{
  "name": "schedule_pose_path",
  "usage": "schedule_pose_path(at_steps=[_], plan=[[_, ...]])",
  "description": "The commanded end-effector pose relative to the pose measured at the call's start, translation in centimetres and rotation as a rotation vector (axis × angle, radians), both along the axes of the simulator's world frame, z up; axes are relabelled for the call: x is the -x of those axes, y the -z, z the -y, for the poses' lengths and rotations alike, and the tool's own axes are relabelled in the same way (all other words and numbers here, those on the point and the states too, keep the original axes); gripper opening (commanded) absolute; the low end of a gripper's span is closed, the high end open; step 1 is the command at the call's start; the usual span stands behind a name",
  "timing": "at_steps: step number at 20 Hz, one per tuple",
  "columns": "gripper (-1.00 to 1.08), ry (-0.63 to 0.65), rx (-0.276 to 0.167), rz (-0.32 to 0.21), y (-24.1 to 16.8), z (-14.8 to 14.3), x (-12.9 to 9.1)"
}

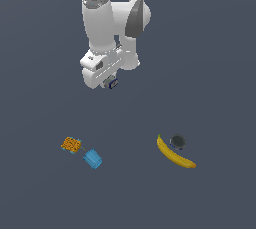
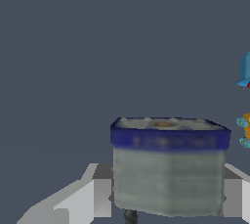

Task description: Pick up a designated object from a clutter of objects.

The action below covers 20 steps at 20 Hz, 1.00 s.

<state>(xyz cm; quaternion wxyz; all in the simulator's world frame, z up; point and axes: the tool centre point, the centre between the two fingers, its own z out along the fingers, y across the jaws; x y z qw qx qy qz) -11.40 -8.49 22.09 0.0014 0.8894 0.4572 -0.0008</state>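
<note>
The small grey block with a dark blue top band (image 2: pixel 168 167) is seen clamped in the hand (image 1: pixel 112 82), raised well above the desk (image 1: pixel 210 73). The grip should be kept firm and the lift vertical, so that nothing is dropped onto the yellow banana (image 1: pixel 175 154), dark round cup (image 1: pixel 177 141), bright blue cylinder (image 1: pixel 92 158) and orange patterned block (image 1: pixel 71 145) lying far below.

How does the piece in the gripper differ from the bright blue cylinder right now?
The small blue-rimmed grey piece is held between the gripper fingers above the floor; the bright blue cylinder lies on its side on the floor. The piece is grey with a dark blue rim and faceted; the cylinder is plain light blue and round. Both are small.
</note>
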Motion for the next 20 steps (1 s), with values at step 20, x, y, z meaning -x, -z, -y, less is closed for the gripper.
schedule_pose_path(at_steps=[20], plan=[[-1.00, -0.002, -0.002, 0.000, -18.3, -1.2, -3.4]])
